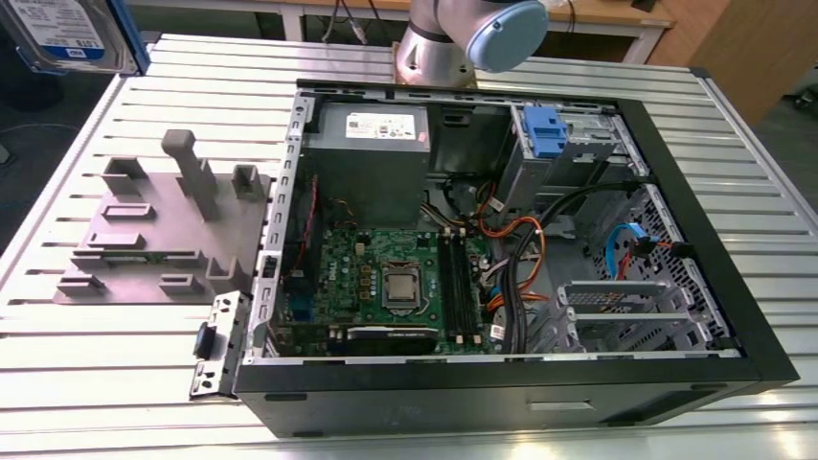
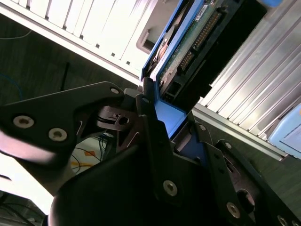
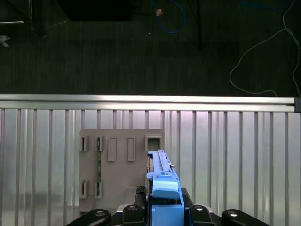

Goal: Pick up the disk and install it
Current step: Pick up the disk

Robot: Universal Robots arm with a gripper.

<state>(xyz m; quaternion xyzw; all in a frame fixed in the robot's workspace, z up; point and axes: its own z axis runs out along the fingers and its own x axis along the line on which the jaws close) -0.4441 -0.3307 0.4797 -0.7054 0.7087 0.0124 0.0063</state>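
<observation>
The disk [image 1: 67, 34] hangs in the air at the exterior view's upper left, above the table's far corner; its white-and-blue label and a blue side rail show. In both wrist views my gripper [image 2: 167, 120] is shut on the disk [image 2: 197, 33], its black fingers [image 3: 136, 213] clamping the blue rails. In the first wrist view the disk [image 3: 163, 181] stands on edge over the grey fixture plate [image 3: 117, 165]. The open computer case [image 1: 715, 287] lies on the table, away from the disk, with a drive bay and a blue latch [image 1: 543, 129] at its far corner.
The grey fixture plate [image 1: 153, 230] with upright posts lies beside the case on the slatted aluminium table [image 1: 115, 364]. Inside the case are a motherboard [image 1: 397, 278], a grey power supply [image 1: 371, 129] and loose cables [image 1: 511, 240]. The arm's base [image 1: 466, 43] stands behind the case. Past the table edge [image 3: 150, 99] is dark floor.
</observation>
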